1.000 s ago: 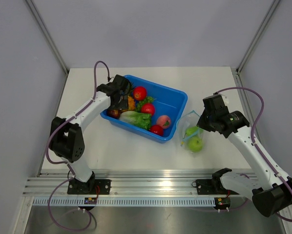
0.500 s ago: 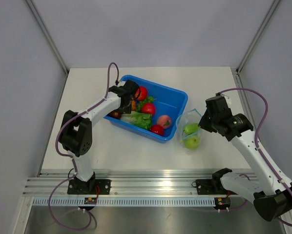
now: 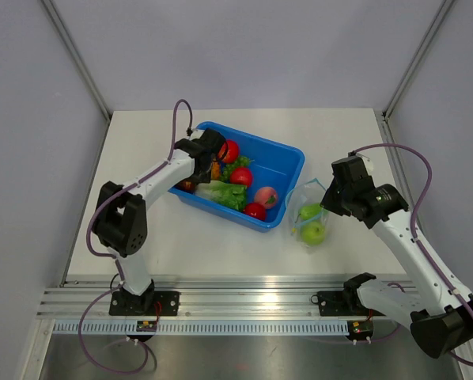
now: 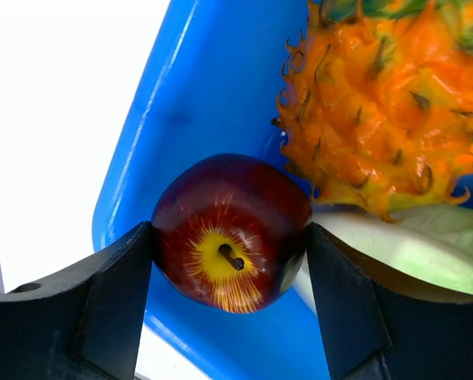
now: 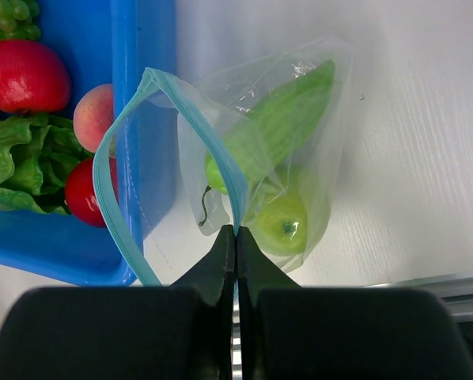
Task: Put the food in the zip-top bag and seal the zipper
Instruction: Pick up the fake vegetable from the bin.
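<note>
Since a second ago, the left arm (image 3: 153, 178) has shifted slightly to the right over the tray (image 3: 282, 170); left fingers (image 4: 114, 297) clench the dark apple (image 4: 230, 241) beside the pineapple (image 4: 371, 119), likely to lift it. Just right of the tray, right fingers (image 5: 209, 271) pinch the zipper (image 5: 100, 182), holding the bag (image 5: 331, 87) open for loading, pepper (image 5: 280, 127) and green apple (image 5: 282, 226) inside.

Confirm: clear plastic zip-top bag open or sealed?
Open: its teal-blue zipper strip gapes in a loop; right end effector pinches one side.
</note>
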{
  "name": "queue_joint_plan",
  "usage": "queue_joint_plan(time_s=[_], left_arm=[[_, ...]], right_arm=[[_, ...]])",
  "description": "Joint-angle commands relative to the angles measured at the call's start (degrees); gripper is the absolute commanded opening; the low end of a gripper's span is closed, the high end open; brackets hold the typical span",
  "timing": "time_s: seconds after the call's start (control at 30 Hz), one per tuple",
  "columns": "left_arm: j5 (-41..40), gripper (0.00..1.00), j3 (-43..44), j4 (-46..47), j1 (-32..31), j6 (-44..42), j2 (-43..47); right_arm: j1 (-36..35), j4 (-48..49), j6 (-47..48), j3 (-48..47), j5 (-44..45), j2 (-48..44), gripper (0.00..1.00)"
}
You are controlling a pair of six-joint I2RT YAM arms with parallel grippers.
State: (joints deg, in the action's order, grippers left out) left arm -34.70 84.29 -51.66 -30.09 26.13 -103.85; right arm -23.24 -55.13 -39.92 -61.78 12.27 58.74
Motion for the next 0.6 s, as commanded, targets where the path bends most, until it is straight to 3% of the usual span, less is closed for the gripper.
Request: queue_joint_plan(time_s=[0.0,0.17,0.57], left_arm=[[-1.2,0.4,3.9,-0.7,-1.3,-2.0,4.5],[-1.0,0.4,4.7,-1.6,-2.2,-2.6,6.6],[12.0,0.41,10.9,3.6,-6.2,-5.6,5.1]], right_arm=[[-0.2,2.3,-0.5,0.0,-1.3,0.3,0.0],[-0.2,2.6,-0.6,0.2,-1.5,0.8,0.0],[-0.2,2.0,-1.1,0.3,-0.7,-0.8,0.0]])
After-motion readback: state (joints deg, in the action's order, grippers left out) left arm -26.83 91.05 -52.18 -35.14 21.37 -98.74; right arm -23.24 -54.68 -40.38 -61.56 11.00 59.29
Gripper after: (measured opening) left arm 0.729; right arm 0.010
